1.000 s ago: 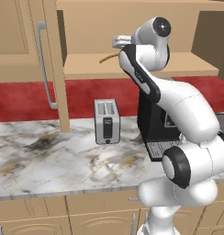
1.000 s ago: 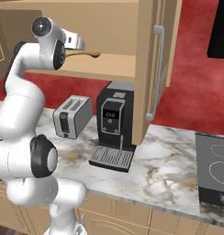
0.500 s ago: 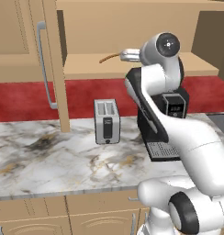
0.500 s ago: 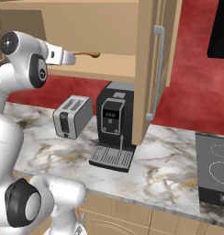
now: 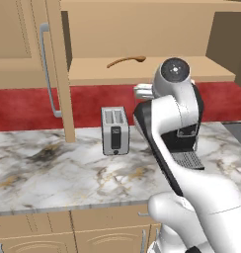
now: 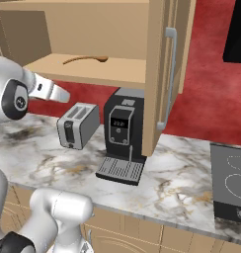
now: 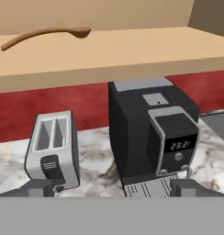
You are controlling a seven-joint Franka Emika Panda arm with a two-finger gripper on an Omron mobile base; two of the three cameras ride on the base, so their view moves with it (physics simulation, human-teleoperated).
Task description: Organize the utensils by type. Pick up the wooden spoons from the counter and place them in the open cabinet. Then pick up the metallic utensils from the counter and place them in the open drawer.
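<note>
The end effector (image 7: 112, 189) has pulled back from the open cabinet (image 5: 142, 69), wide open and empty. One wooden spoon (image 7: 45, 36) now lies on the shelf above it, to the left. That spoon looks done.

A wooden spoon (image 5: 126, 61) lies flat on the tan shelf of the open cabinet (image 5: 93, 72), whose door (image 5: 54, 69) stands open at left. Below, a silver toaster (image 5: 115, 131) stands upright on the marble surface (image 5: 53, 168). The white robot arm (image 5: 174, 123) rises at right, partly hiding a black coffee machine (image 5: 187, 148).
</note>
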